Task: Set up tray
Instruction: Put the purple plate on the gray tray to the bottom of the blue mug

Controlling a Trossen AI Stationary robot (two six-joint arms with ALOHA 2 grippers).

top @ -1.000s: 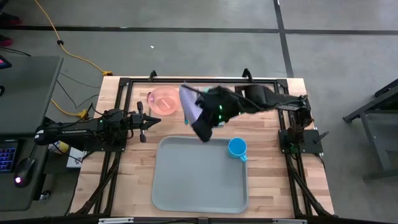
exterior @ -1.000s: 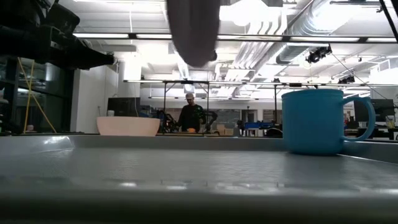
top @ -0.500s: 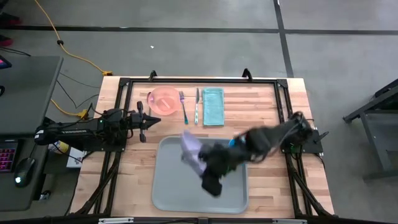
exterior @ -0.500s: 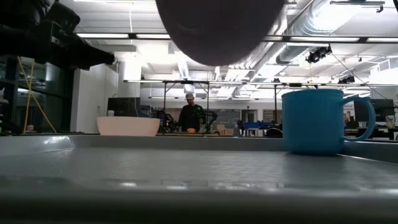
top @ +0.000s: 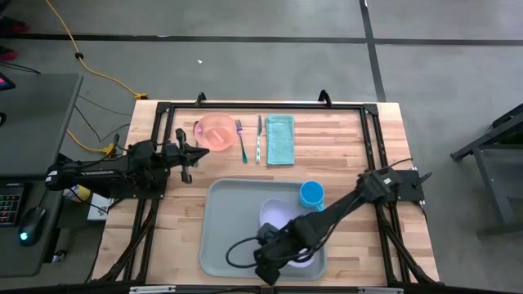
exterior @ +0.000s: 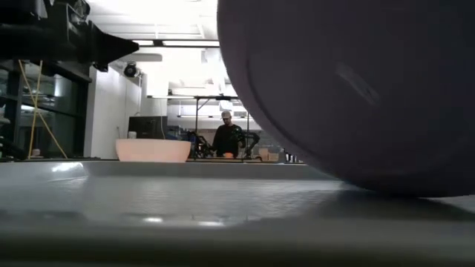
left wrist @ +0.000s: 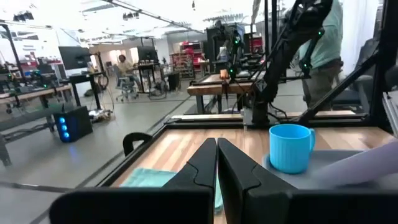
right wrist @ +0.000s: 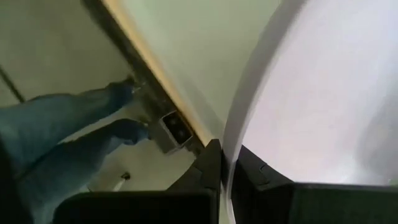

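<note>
The pale grey-green tray (top: 225,237) lies on the near middle of the wooden table. My right gripper (top: 280,247) is over the tray's near right part, shut on a pale lavender plate (top: 280,214). In the low view the plate (exterior: 356,96) fills the right side and hides the cup. The blue cup (top: 311,194) stands upright in the tray's far right corner. My left gripper (top: 198,153) is shut, holds nothing and hovers near the table's left side, pointing roughly level across the table. My right gripper pinches the plate's rim (right wrist: 231,146) between its two fingers, one on each face. The fingers slant steeply down from above. The plate is tilted, its lower edge (exterior: 393,191) close to the tray floor; whether it touches there I cannot tell.
Along the far edge lie a pink bowl (top: 215,131), a fork (top: 241,140), a knife (top: 259,139) and a folded teal napkin (top: 280,139). A black frame (top: 261,104) borders the table. A person's blue-clad legs (right wrist: 62,130) show beyond the near table edge.
My right gripper has swung with the plate from above the far edge's cutlery toward the near edge and down, coming low over the tray. The plate has tipped from nearly edge-on to flatter. My left gripper has tipped up a little.
</note>
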